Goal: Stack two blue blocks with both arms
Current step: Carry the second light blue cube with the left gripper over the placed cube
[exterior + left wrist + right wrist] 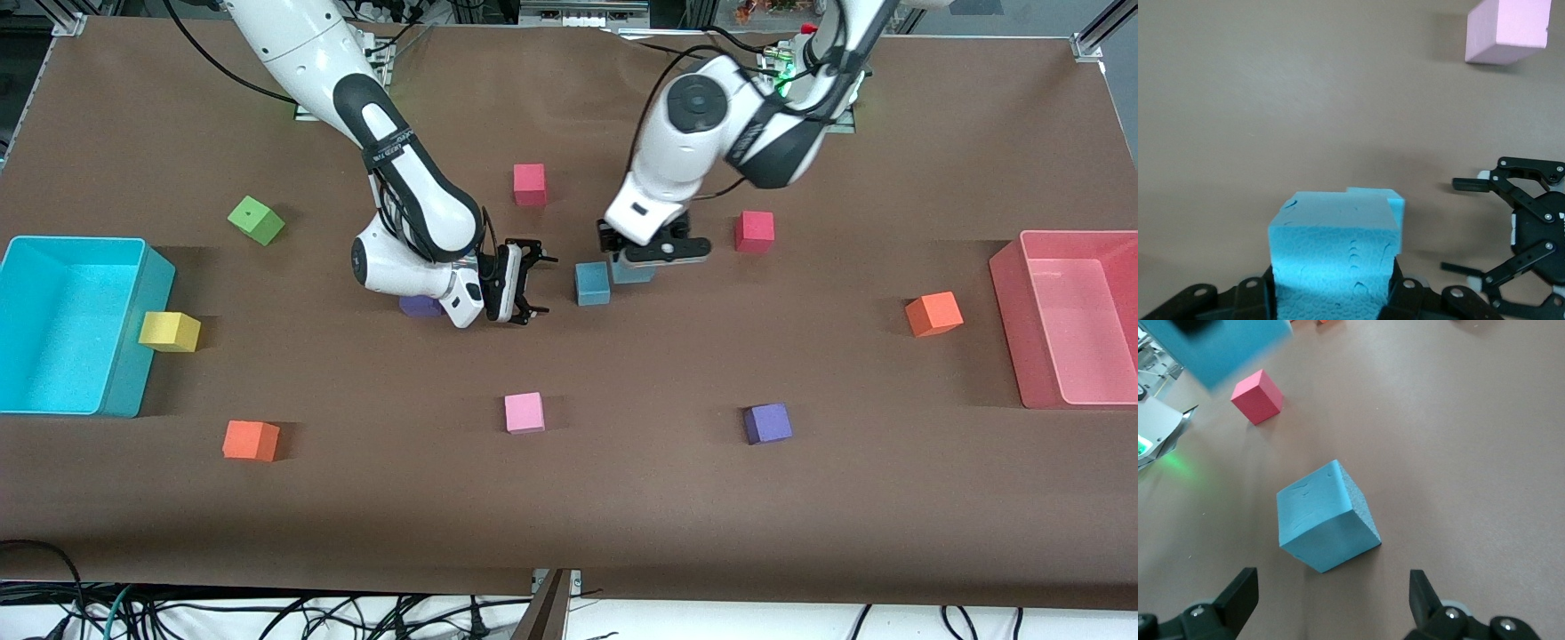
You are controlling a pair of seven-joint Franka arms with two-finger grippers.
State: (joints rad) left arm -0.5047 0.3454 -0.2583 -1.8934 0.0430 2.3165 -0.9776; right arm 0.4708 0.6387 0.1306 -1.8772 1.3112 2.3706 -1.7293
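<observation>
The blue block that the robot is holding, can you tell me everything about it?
The held blue block is a light sky-blue cube that looks like foam, its surface finely pebbled with a few small dents. The left gripper is shut on it, black fingers pressing two facing sides. It hangs level in the air, beside the other blue block, which lies on the brown table.

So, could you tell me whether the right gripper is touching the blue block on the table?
Apart. The right wrist view shows the right gripper open, both fingers clear of the blue block on the table, with bare table between them.
</observation>
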